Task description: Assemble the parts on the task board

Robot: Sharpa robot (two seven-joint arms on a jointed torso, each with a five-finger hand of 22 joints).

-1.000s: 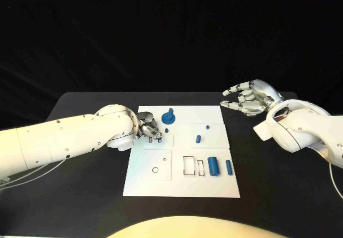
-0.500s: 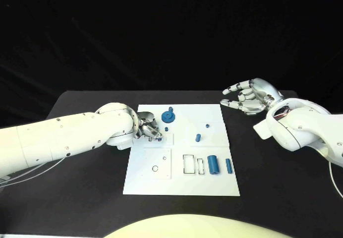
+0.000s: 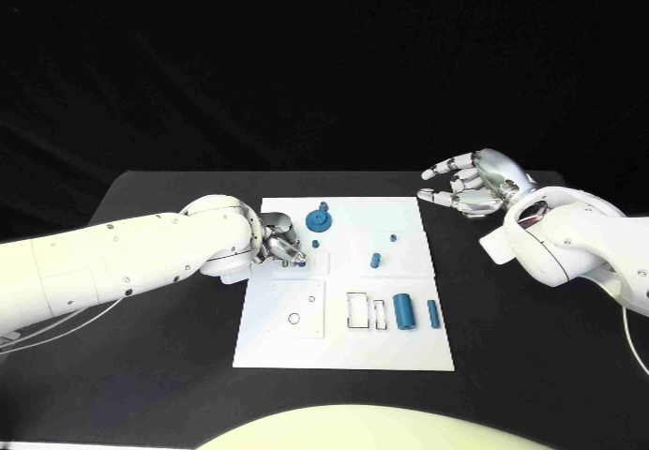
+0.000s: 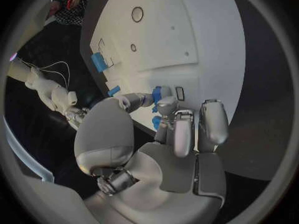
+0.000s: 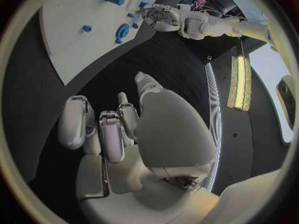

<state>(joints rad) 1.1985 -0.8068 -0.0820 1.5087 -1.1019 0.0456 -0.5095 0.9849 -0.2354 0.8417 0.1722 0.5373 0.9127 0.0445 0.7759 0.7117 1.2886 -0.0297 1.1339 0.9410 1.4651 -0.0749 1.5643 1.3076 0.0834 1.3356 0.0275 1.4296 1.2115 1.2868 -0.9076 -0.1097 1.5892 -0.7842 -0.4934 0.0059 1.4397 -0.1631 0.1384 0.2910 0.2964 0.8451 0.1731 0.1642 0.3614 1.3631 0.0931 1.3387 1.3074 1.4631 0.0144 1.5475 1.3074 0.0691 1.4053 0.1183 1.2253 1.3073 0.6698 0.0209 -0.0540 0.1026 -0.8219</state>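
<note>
The white task board (image 3: 278, 347) lies mid-table. My left hand (image 3: 281, 246) hovers over its far left part, thumb and a fingertip (image 4: 167, 104) pinching a small blue peg (image 4: 156, 91) whose ends stick out either side. A blue gear-shaped part (image 3: 319, 221) stands just beyond the hand. Two small blue pegs (image 3: 375, 260) stand mid-board. A thick blue cylinder (image 3: 403, 307) and a slimmer one (image 3: 433, 314) lie beside two empty slots (image 3: 355, 312). My right hand (image 3: 467, 187) hangs off the board's far right corner, fingers apart, holding nothing (image 5: 124, 129).
A round hole (image 3: 294, 320) and a smaller one (image 3: 312, 300) sit in the board's near left panel. Black tabletop (image 3: 162, 375) surrounds the board on all sides. My left forearm (image 3: 122, 267) crosses the table's left side.
My left hand has stayed almost still with the peg. The right hand stays where it was.
</note>
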